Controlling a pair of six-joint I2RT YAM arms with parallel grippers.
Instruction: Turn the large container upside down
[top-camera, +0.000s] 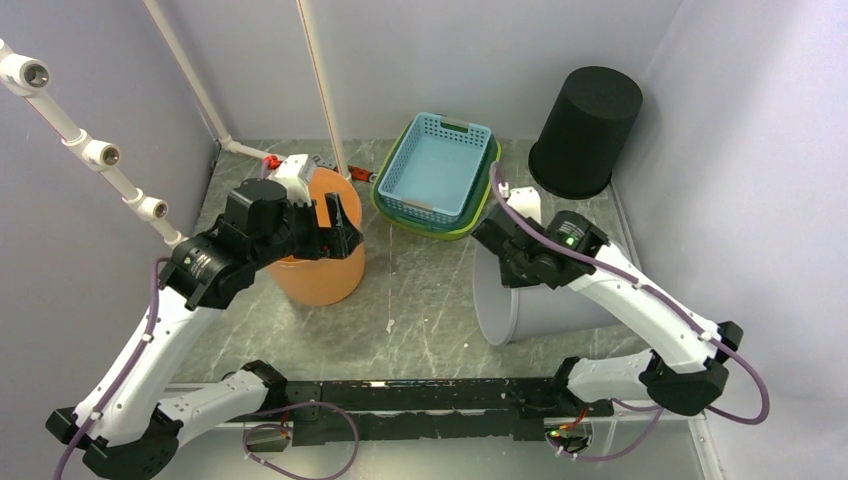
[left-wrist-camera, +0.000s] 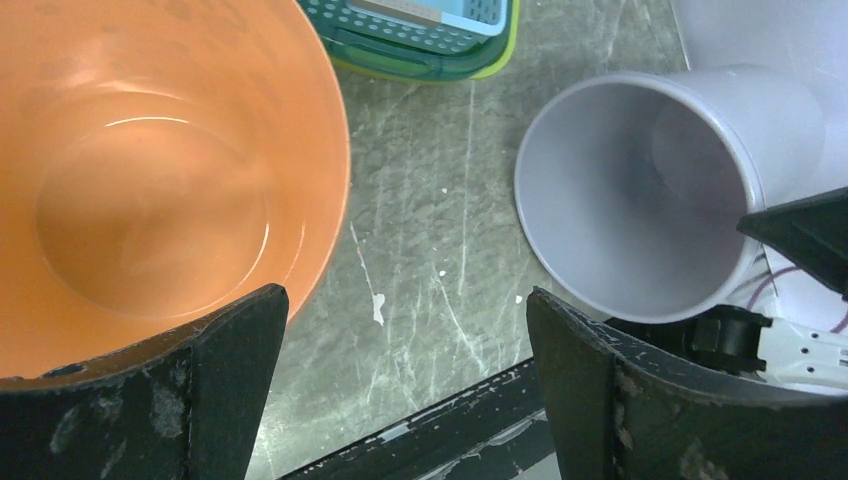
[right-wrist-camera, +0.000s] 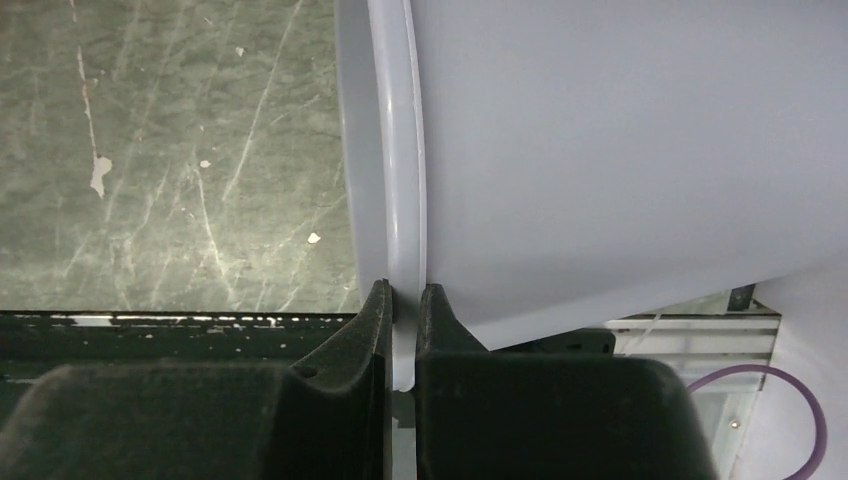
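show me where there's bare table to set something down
The widest bare patch is the table strip between the orange bucket and the grey container, in front of the stacked baskets. The back right is crowded: baskets, black bin and right gripper sit close.

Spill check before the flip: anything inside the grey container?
Nothing visible: the left wrist view looks into the grey container and shows only bare wall and base. The inner wall nearest the camera is hidden behind the rim.
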